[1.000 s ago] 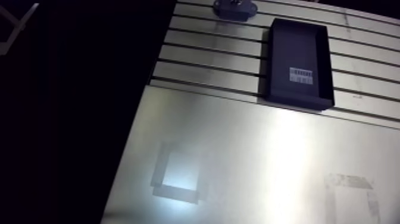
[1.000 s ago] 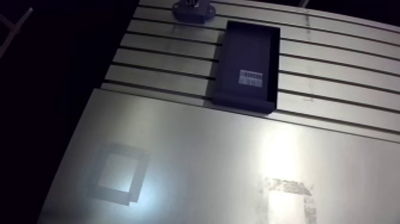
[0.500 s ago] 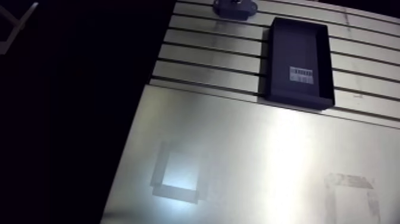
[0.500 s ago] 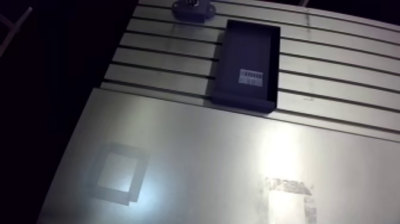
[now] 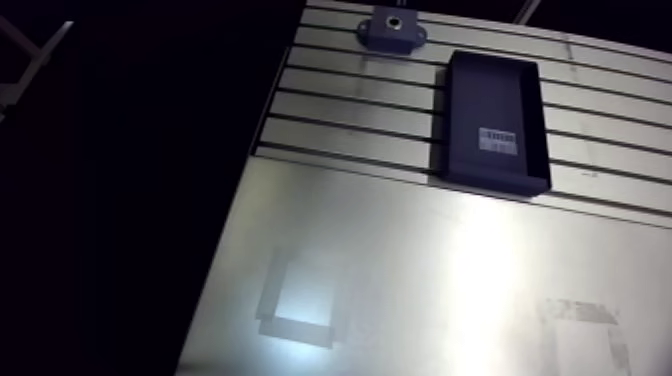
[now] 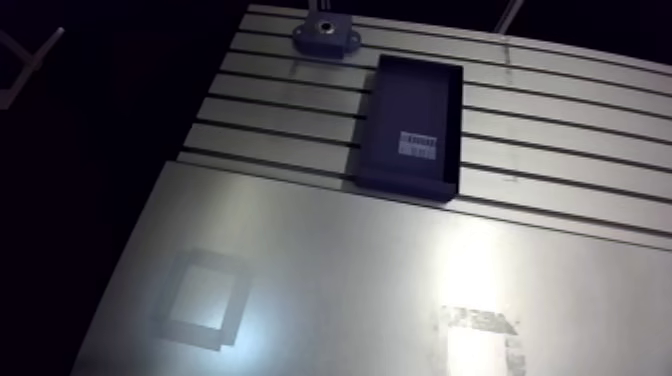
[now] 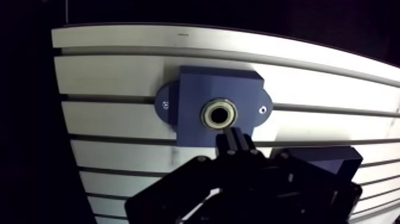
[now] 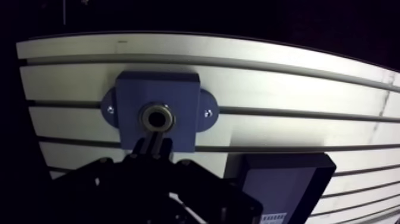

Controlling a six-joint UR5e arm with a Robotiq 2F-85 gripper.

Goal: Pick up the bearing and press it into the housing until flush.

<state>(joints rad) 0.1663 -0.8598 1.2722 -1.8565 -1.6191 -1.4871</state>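
The slotted bench [image 7: 119, 77] carries a black tray [image 8: 286, 156] beside the gripper and the blue housing [image 7: 196, 89] directly ahead of it, lying flat, which suits a downward press. The bearing [image 7: 206, 114] sits in the housing's bore, apparently flush. The gripper [image 7: 235, 142] is just short of it, pressed together and empty, which suggests pushing rather than grasping.

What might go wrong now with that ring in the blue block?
The shut gripper hangs off-centre by the bearing; pushing there might tilt it in the housing. Whether it sits flush cannot be told. The tray lies close beside the gripper; a sideways swing may knock it.
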